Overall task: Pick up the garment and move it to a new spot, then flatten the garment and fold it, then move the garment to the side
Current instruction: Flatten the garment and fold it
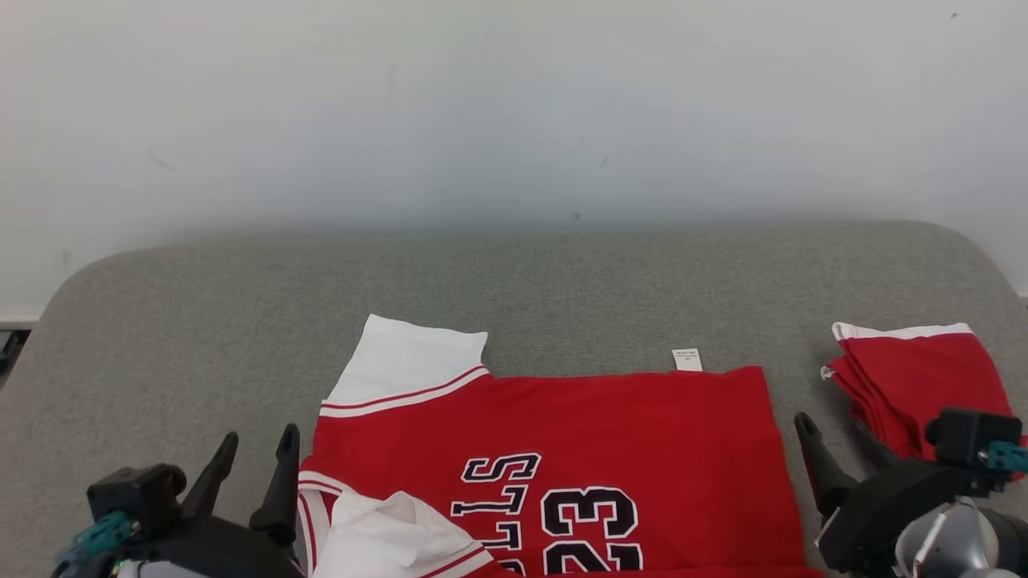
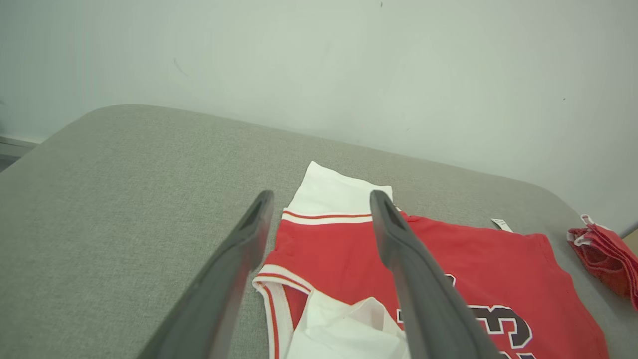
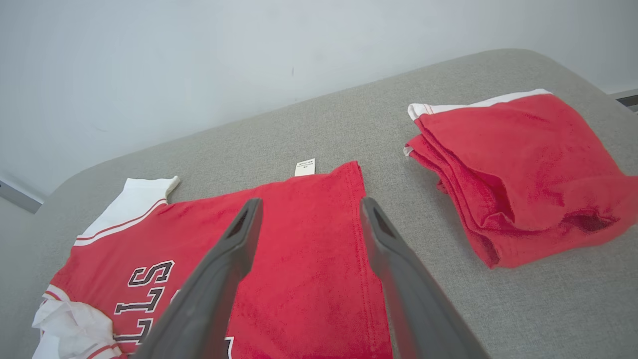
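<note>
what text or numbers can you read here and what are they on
"LLS": sideways on the red jersey, rest of the word hidden.
"23": on the same jersey, beside those letters.
White tag at the jersey's far edge: print too small to read.
Folded red cloth: no text visible.

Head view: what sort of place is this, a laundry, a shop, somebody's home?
Probably a plain lab or test room set up for clothes folding: a grey fabric-covered table against a bare white wall, with a red jersey laid out and a folded red garment beside it.
</note>
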{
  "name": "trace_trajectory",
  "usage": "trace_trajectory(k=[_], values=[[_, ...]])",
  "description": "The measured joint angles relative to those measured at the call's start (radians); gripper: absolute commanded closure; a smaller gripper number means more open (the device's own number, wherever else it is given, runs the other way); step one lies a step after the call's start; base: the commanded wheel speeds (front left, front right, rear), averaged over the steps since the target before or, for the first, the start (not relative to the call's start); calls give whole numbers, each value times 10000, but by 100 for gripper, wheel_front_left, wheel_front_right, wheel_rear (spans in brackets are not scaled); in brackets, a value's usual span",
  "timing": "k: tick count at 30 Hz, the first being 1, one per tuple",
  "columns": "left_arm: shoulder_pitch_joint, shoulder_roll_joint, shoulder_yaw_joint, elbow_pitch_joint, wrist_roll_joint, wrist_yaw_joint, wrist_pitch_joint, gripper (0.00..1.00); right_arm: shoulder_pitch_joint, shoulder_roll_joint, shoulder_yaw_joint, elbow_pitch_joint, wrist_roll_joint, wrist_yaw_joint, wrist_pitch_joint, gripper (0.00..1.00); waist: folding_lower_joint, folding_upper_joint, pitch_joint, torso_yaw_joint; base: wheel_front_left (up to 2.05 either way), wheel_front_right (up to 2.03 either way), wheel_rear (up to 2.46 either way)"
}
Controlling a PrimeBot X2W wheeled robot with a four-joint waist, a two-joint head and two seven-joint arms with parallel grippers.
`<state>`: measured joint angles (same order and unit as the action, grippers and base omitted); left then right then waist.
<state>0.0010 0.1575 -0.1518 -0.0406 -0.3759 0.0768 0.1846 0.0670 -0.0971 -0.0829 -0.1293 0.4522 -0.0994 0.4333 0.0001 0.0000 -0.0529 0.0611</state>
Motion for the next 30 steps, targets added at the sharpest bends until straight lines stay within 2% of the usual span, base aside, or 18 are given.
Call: trace_trajectory(k=[12,21,30], values=[[-749,-4,-462,1175,510,-426,-989,0,-1199,48,1012,1469,-522,1030,-1768,0,0,0,-278,-633,0,0,0],[-780,-58,-558,2102,596,-508,-1521,0,-1175,-59,732,1958,-867,1131,-3114,0,-1,0,-355,-830,0,0,0],[-744,-38,-523,2452,600,-523,-1954,0,-1160,-148,752,2286,-940,1365,-3871,0,-1,0,-364,-841,0,0,0]])
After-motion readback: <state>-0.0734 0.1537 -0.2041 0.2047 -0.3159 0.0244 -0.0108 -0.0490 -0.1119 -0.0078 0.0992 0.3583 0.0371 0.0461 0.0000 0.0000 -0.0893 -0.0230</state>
